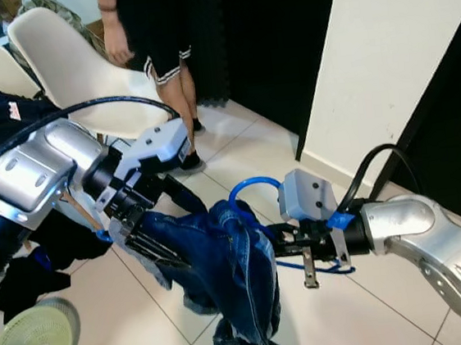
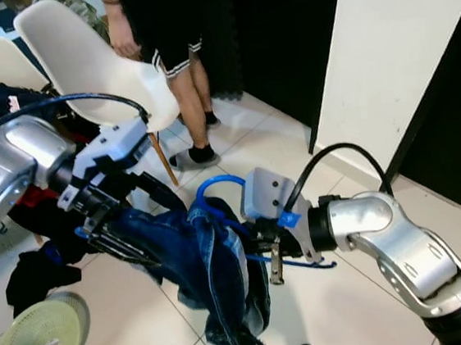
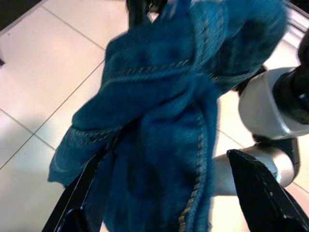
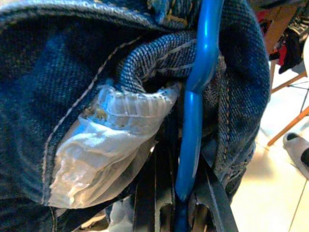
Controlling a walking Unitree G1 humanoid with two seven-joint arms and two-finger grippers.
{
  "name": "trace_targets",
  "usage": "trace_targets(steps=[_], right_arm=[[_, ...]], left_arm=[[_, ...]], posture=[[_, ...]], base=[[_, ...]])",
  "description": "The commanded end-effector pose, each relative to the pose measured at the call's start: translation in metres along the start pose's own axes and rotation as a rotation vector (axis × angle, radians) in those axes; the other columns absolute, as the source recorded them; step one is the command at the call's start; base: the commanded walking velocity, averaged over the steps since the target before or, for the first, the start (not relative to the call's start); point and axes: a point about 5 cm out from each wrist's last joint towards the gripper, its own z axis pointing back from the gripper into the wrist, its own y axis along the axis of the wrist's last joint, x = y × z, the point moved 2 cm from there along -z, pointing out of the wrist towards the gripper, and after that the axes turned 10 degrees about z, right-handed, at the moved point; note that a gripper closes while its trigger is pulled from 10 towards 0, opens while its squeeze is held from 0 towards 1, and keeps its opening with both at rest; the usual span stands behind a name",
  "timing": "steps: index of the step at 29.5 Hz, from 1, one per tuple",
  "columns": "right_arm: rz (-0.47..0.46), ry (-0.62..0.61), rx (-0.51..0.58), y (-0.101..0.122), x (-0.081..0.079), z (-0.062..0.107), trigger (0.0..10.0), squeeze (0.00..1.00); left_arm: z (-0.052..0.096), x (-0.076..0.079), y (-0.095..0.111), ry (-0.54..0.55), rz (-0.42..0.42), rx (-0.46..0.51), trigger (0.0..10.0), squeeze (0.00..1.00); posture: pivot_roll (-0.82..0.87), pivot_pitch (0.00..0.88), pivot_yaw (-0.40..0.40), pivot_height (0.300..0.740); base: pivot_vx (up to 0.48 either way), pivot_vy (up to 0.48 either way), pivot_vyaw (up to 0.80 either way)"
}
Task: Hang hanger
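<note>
Both grippers — right gripper (image 1: pixel 280 239), left gripper (image 1: pixel 152 248) — in jeans (image 1: pixel 224 272)

Both arms of the robot have smooth silver shells with rounded joints and black rings between the segments. The left arm (image 1: pixel 28 173) is thick, and a thin black cable arches over it. A white box with small screws sits on its wrist. The right arm (image 1: pixel 436 241) carries a similar pale grey box (image 1: pixel 307 195), a small blue clip and a black cable that curves up from the wrist. The fingers (image 3: pixel 256 188) are long, black and glossy, narrowing toward the tips.
</note>
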Motion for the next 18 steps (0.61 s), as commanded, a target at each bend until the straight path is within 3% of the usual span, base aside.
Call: trace_targets(steps=[1,4,5,7,18], right_arm=[[0.048,0.004,0.045,0.011,-0.001,0.001,10.0,0.0],[0.047,0.004,0.052,0.012,-0.001,0.001,10.0,0.0],[0.046,0.003,0.056,0.013,-0.001,0.001,10.0,0.0],[0.046,-0.001,0.062,0.014,0.0,0.001,10.0,0.0],[0.047,-0.015,0.086,0.018,0.003,0.002,10.0,0.0]], left_arm=[[-0.004,-0.003,-0.009,-0.002,-0.009,-0.039,10.0,0.0],[-0.005,-0.003,-0.011,-0.006,-0.011,-0.043,10.0,0.0],[-0.006,-0.002,-0.012,-0.012,-0.01,-0.044,0.5,0.0],[-0.007,0.0,-0.013,-0.025,-0.007,-0.043,0.0,0.0],[-0.013,0.002,-0.022,-0.041,-0.009,-0.079,0.0,0.0]], posture=[[0.07,0.145,0.074,0.74],[0.07,0.144,0.074,0.74],[0.07,0.145,0.075,0.74],[0.07,0.145,0.076,0.74],[0.07,0.146,0.077,0.74]], base=[[0.0,0.0,0.0],[0.0,0.0,0.0],[0.0,0.0,0.0],[0.0,0.0,0.0],[0.0,0.0,0.0]])
